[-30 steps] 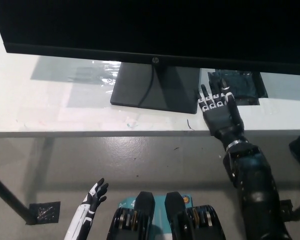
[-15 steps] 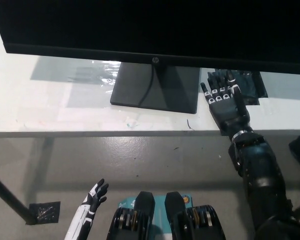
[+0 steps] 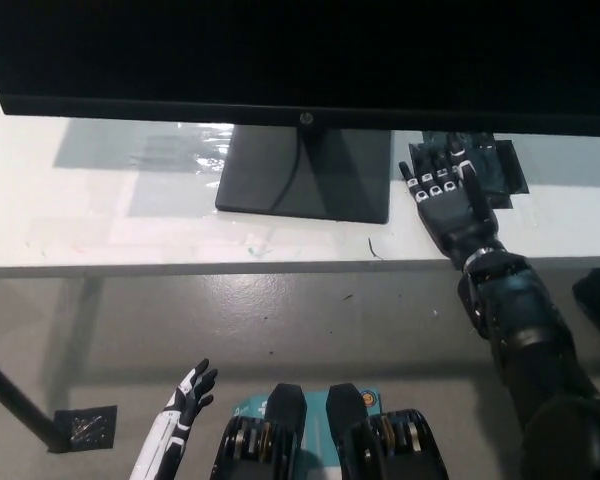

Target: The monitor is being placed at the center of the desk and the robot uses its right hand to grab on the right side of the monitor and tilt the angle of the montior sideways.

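A black monitor (image 3: 300, 55) fills the top of the head view, its screen edge running across the picture. Its flat black base (image 3: 305, 170) stands on the white desk (image 3: 100, 220). My black right hand (image 3: 450, 200) is open, fingers spread and pointing away from me, over the desk just right of the base and below the screen's lower edge. It holds nothing but pushes against the monitor. My white left hand (image 3: 185, 400) rests low at the lower left, below the desk, fingers apart.
A dark flat patch (image 3: 495, 165) lies on the desk beyond my right hand. A shiny clear sheet (image 3: 195, 150) lies left of the base. A black desk leg (image 3: 15, 400) crosses the grey floor at the lower left.
My right hand has moved forward and a little to the right over the desk, toward the dark patch. The whole picture has shifted slightly. The left hand has stayed put.
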{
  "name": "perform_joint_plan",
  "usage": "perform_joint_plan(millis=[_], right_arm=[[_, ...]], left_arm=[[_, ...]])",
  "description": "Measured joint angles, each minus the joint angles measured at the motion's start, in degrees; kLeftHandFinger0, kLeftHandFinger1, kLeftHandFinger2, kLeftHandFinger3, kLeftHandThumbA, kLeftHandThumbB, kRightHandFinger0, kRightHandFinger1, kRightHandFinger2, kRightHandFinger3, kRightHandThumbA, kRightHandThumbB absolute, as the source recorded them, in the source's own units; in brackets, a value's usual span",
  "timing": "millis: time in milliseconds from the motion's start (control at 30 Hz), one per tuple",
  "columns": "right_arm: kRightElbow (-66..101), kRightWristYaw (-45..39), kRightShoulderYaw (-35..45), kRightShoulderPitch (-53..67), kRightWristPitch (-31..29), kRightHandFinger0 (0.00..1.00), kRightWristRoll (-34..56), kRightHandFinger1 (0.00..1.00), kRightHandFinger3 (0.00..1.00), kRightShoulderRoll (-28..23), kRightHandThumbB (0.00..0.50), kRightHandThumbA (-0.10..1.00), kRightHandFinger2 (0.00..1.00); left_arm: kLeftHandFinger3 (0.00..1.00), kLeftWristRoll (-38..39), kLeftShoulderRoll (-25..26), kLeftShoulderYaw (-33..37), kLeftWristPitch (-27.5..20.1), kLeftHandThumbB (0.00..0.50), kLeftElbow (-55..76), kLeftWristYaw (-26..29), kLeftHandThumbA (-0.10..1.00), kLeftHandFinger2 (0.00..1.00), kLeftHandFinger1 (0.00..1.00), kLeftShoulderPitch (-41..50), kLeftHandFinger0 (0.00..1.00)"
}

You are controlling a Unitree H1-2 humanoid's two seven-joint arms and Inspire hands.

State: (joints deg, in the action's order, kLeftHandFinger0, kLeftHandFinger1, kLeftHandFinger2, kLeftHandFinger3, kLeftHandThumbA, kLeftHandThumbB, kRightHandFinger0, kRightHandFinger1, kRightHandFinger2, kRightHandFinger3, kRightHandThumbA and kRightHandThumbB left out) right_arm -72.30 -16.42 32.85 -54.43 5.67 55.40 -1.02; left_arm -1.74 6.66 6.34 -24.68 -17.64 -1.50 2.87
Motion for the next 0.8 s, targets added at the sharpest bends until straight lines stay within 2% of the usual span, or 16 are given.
perform_joint_plan(millis=[300, 467, 533, 600, 700, 733, 800], right_arm=[[-2.1, -0.1, 1.4, -1.6, -0.8, 1.00, -1.8, 1.00, 1.00, -1.1, 0.363, 1.00, 1.00], [-2.8, 0.4, 2.0, -2.3, -0.8, 1.00, -2.5, 1.00, 1.00, -1.4, 0.392, 1.00, 1.00], [-2.9, 0.7, 2.1, -2.5, -0.8, 1.00, -2.7, 1.00, 1.00, -1.5, 0.386, 1.00, 1.00], [-3.0, 1.1, 2.1, -2.7, -0.8, 1.00, -3.1, 1.00, 1.00, -1.7, 0.415, 1.00, 1.00], [-3.2, 1.6, 2.1, -3.0, -0.8, 1.00, -3.6, 1.00, 1.00, -1.8, 0.391, 1.00, 1.00], [-3.3, 1.7, 2.1, -3.1, -0.8, 1.00, -3.8, 1.00, 1.00, -1.9, 0.361, 1.00, 1.00], [-3.5, 2.4, 2.1, -3.5, -0.8, 1.00, -4.2, 1.00, 1.00, -2.0, 0.358, 1.00, 1.00]], left_arm=[[1.00, 0.0, 0.0, 0.0, 0.0, 0.234, 0.0, 0.0, 1.00, 1.00, 1.00, 0.0, 1.00], [1.00, 0.0, 0.0, 0.0, 0.0, 0.241, 0.0, 0.0, 1.00, 1.00, 1.00, 0.2, 1.00], [1.00, 0.0, 0.0, 0.0, 0.0, 0.241, 0.0, 0.0, 1.00, 1.00, 1.00, 0.2, 1.00], [1.00, 0.0, 0.0, 0.0, 0.0, 0.242, 0.0, 0.0, 1.00, 1.00, 1.00, 0.2, 1.00], [1.00, 0.0, 0.0, 0.0, 0.0, 0.240, 0.0, 0.0, 1.00, 1.00, 1.00, 0.2, 1.00], [1.00, 0.0, 0.0, 0.0, 0.0, 0.236, 0.0, 0.0, 1.00, 1.00, 1.00, 0.2, 1.00], [1.00, 0.0, -0.1, 0.0, 0.0, 0.240, 0.0, 0.0, 1.00, 1.00, 1.00, 0.2, 1.00]])
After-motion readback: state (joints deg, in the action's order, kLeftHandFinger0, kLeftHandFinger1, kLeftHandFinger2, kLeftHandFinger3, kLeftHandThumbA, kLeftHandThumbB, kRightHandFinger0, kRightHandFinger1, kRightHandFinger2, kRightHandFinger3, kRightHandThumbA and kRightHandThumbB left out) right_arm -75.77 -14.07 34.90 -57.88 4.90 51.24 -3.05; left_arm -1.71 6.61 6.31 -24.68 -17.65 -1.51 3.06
